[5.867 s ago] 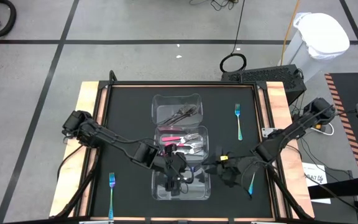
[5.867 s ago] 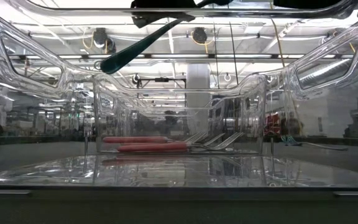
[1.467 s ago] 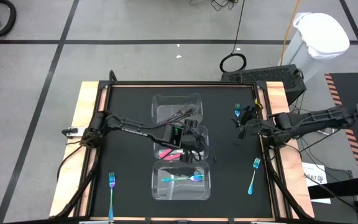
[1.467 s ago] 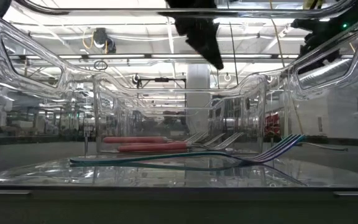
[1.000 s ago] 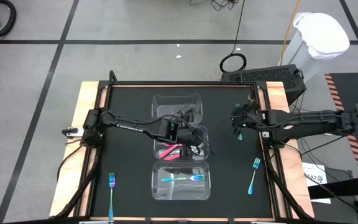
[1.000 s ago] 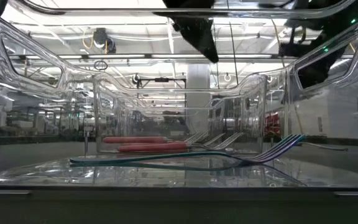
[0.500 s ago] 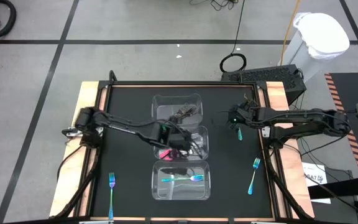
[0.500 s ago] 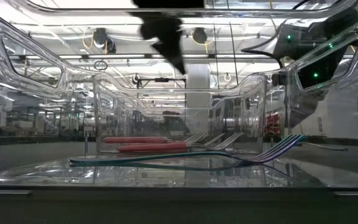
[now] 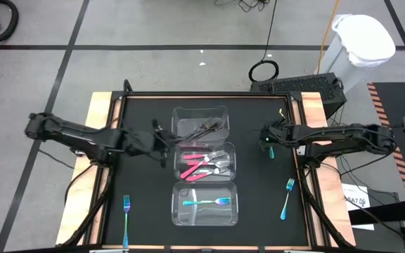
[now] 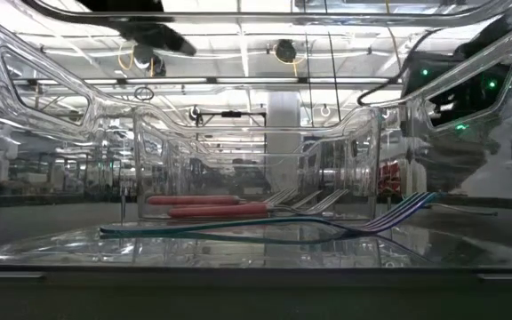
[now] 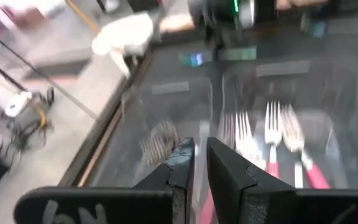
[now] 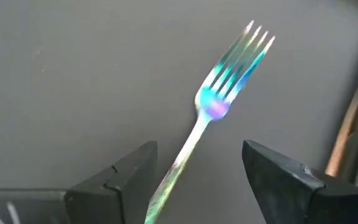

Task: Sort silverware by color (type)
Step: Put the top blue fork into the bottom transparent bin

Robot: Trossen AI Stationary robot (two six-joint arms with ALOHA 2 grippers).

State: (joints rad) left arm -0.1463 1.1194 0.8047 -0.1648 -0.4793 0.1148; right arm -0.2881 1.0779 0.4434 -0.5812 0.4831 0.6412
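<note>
Three clear containers stand in a column on the black mat. The far one holds dark grey forks, the middle one pink-handled forks, the near one a teal fork. My right gripper is open above a teal fork that lies flat on the mat at the far right, one finger on either side of its handle and clear of it. My left gripper hangs left of the containers, its fingers shut to a slit with nothing between them.
Two more teal forks lie loose on the mat, one near the left front corner and one near the right front corner. Wooden rails border the mat's left and right sides.
My left gripper has drawn back from over the middle container toward the table's left edge, with nothing in it. My right gripper has sunk a little over the far-right teal fork and rolled about its own line. No fork has moved.
</note>
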